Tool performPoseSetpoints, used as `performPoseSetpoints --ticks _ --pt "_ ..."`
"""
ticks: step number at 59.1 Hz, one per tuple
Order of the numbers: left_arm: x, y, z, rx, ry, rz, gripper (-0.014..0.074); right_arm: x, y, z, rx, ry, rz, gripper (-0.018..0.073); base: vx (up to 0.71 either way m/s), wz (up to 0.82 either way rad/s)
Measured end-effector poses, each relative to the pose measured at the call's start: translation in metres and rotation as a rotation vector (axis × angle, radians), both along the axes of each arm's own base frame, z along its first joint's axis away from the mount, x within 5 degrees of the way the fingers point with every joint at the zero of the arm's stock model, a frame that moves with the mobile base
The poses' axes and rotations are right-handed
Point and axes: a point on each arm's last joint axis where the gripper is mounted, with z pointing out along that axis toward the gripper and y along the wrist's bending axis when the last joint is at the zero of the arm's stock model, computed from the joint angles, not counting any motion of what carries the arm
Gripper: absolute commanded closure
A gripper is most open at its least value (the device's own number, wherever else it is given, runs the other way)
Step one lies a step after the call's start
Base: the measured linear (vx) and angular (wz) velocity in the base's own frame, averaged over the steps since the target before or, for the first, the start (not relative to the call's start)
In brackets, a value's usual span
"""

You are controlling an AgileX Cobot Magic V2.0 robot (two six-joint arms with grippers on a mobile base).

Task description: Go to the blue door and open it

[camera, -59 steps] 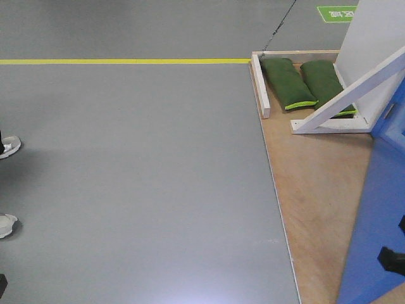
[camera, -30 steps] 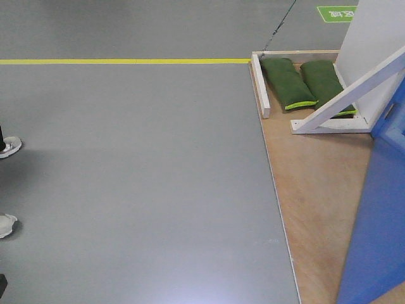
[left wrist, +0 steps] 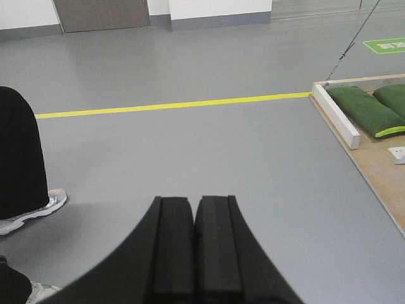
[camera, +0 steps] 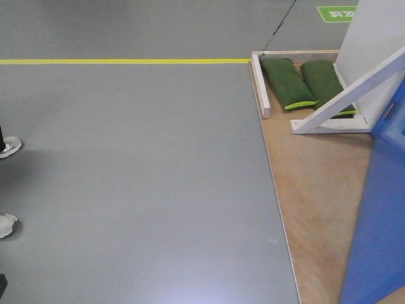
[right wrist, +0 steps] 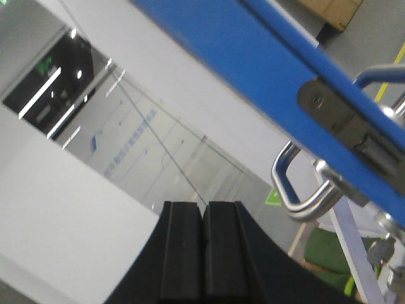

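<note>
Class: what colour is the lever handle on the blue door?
Silver. The lever handle on the blue door shows best in the right wrist view.

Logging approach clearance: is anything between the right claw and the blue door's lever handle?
Nothing visible does. In the right wrist view, the shut right claw sits below and to the left of the lever handle on the edge of the blue door, with only open air between them.

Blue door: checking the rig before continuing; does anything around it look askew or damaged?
Nothing stands out. On the blue door, edge plate and lever handle look intact; two green sandbags lie tidily on the plywood base beside the white brace.
</note>
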Motion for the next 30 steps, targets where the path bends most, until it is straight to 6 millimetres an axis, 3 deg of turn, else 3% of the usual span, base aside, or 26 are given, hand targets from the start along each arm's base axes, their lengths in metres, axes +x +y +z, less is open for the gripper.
performPoseSetpoints --ticks 14,30 --pt "0.000 0.000 0.000 0.000 0.000 0.000 0.0526 -0.002 -0.038 0.008 0.175 -0.153 -0.198 0.0570 0.00 0.00" --pt "0.000 0.000 0.000 0.000 0.000 0.000 0.0526 0.011 -0.103 0.013 0.382 -0.294 -0.332 0.0570 0.00 0.00"
